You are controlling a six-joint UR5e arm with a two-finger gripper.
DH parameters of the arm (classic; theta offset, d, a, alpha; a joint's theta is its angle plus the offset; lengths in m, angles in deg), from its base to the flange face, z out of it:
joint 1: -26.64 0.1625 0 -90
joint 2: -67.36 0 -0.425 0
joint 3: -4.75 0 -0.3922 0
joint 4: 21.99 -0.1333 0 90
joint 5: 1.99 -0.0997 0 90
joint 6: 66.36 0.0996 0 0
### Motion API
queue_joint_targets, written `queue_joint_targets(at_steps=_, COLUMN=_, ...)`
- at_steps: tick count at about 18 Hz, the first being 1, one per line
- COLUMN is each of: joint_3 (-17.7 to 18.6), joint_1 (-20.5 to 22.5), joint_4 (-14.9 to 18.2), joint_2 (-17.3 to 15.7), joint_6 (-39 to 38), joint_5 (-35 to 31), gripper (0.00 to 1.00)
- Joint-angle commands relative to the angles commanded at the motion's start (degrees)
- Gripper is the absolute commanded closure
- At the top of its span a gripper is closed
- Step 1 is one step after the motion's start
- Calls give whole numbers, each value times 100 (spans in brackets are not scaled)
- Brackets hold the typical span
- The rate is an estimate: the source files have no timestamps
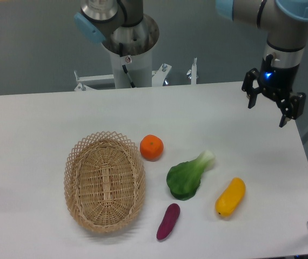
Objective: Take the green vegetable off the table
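View: fixed camera, looking down on the tabletop from the front.
Gripper: upper right of the frame, hanging over the tabletop's right edge region, pointing down.
Fingers: spread apart, nothing between them; released.
Green vegetable: lower centre-right of the frame, lying flat on the white tabletop, touching nothing.
Vegetable parts: dark leaves at the lower-left end, pale stalk at the upper-right end.
Long axis: diagonal, running from lower left to upper right in the frame.
Key relation: the vegetable lies down and to the left of the fingers, well apart from them; the stalk end is the end nearer the gripper.
Orange: just up-left of the leaves, apart from them.
Yellow vegetable: right of the leaves, near but separate.
Purple piece: below the leaves, near the bottom edge.
Basket: left of centre, woven, holding nothing visible.
Judgement: the grasp has not begun; the approach likely needs a long travel down-left, with the fingers set across the diagonal axis.
Risk: neighbours crowd three sides, so a wide descent might nudge one.
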Motion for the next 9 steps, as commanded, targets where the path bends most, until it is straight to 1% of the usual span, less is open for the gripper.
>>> queue_joint_targets(at_steps=4, joint_3=26, joint_1=0, joint_4=0, joint_2=0, joint_6=0, joint_5=9, gripper=0)
queue_joint_targets(at_steps=7, joint_3=87, joint_1=26, joint_4=0, joint_2=-17, joint_6=-35, joint_5=263, gripper=0)
queue_joint_targets(at_steps=9, joint_3=149, joint_1=18, joint_4=-9, joint_2=-17, joint_6=-114, joint_5=308, gripper=0)
